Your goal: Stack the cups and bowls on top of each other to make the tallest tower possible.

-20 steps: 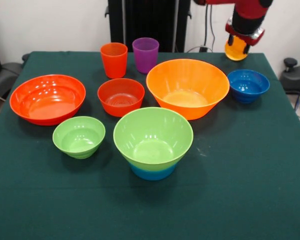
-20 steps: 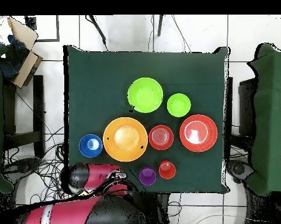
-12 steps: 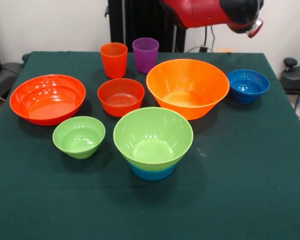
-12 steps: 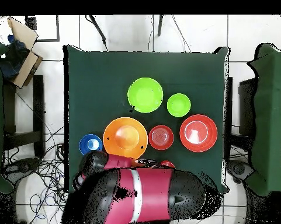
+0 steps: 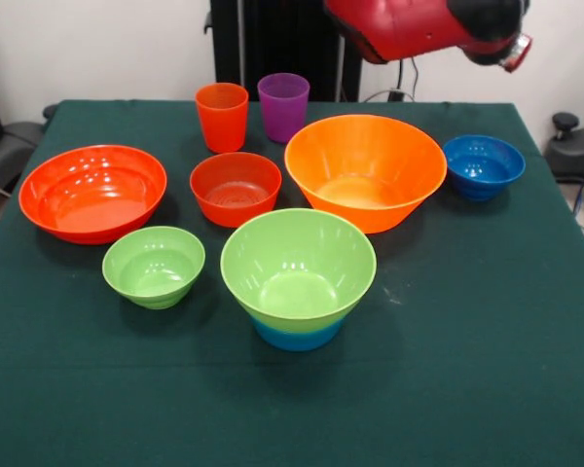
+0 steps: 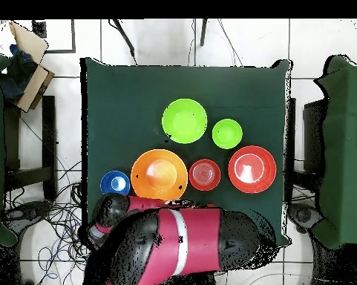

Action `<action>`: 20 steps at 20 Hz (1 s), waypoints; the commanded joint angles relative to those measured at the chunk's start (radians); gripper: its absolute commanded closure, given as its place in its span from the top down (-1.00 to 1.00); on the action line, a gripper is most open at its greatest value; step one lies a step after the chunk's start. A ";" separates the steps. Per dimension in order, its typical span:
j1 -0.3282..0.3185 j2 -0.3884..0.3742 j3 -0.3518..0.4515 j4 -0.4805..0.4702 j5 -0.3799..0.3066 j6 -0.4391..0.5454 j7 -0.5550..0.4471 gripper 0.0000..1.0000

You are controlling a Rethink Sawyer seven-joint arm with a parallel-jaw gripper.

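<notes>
Where visible, seven bowls [image 5: 366, 171], two cups [image 5: 223, 117].

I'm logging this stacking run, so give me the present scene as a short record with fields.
tower: large green bowl nested on light blue bowl, nothing more on it
loose bowls: big orange, big red, medium red, small green, dark blue
cups: orange-red and purple, upright, side by side
arm: above the table's back edge
gripper: state unclear
</notes>
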 commanded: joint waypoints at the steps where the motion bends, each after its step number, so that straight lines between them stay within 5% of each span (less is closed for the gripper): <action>1: 0.192 -0.146 -0.118 -0.177 -0.114 -0.167 0.092 -1.00; 6: 0.410 -0.232 -0.385 -0.274 -0.171 -0.215 0.213 -1.00; 8: 0.447 -0.253 -0.444 -0.291 -0.166 -0.220 0.221 -1.00; 14: 0.481 -0.298 -0.507 -0.296 -0.115 -0.183 0.181 -1.00; 20: 0.441 -0.341 -0.476 -0.262 -0.075 -0.206 0.141 -1.00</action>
